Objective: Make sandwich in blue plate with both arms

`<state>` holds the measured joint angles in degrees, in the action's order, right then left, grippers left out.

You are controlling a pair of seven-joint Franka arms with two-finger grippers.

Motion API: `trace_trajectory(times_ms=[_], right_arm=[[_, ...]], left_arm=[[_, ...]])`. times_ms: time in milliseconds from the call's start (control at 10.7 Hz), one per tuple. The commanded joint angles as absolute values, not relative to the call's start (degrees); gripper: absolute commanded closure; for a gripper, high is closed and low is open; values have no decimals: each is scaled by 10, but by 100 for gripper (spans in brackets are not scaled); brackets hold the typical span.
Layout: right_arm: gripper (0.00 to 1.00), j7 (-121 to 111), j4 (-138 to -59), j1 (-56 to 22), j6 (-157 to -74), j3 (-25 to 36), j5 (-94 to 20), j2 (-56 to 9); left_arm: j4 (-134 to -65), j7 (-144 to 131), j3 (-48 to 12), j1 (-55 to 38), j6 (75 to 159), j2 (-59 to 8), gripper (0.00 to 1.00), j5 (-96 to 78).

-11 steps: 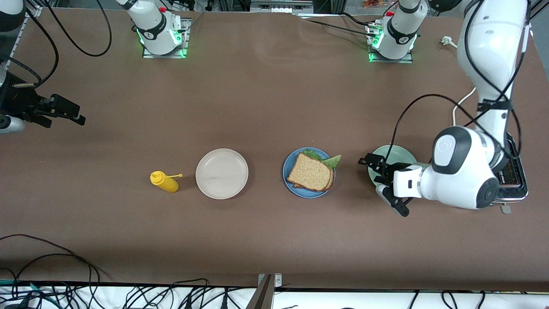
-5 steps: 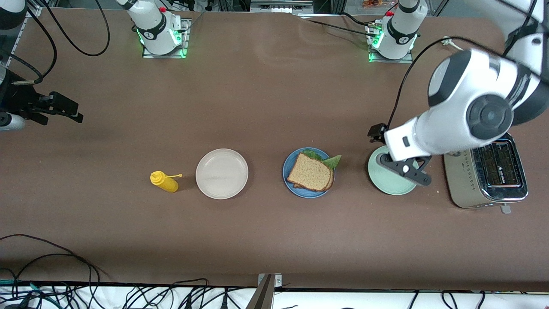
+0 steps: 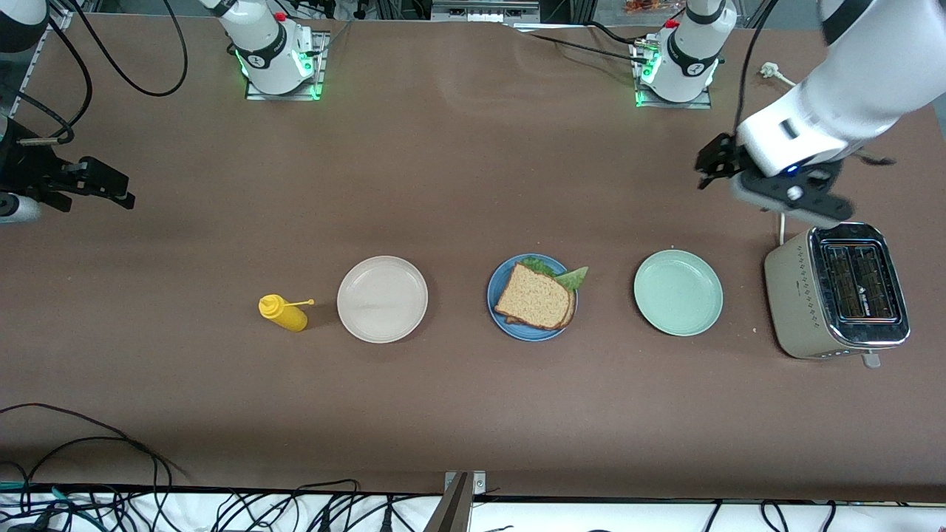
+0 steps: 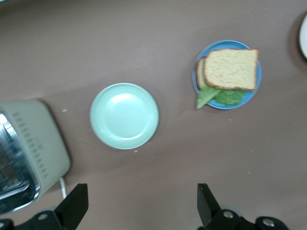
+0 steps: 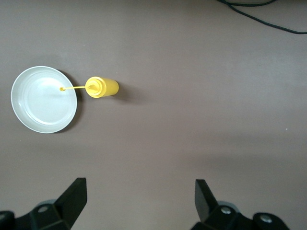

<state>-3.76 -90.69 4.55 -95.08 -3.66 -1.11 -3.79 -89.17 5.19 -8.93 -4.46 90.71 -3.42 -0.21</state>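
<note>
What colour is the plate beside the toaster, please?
Pale green plate, empty; clearest in the front view.

Toaster (image 3: 839, 292) — sole tall obstacle

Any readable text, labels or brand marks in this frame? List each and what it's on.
None can be read.
Toaster: a row of small marks along its side, too small to read.
Arm bases: a small dark mark on each, unreadable.
Yellow bottle, blue plate, other plates: plain.
</note>
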Motion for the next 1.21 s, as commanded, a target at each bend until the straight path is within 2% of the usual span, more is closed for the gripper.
trace_trajectory(times_ms=[0,1117], right_arm=[[0,-39,-898,47,-941,-33,-1,-33],[0,-37,-895,51,-947,-33,0,-35]], left_arm=[[-969,54,-92,-10,939,37,0,5],[-939,52,-88,9,868,12,0,17]])
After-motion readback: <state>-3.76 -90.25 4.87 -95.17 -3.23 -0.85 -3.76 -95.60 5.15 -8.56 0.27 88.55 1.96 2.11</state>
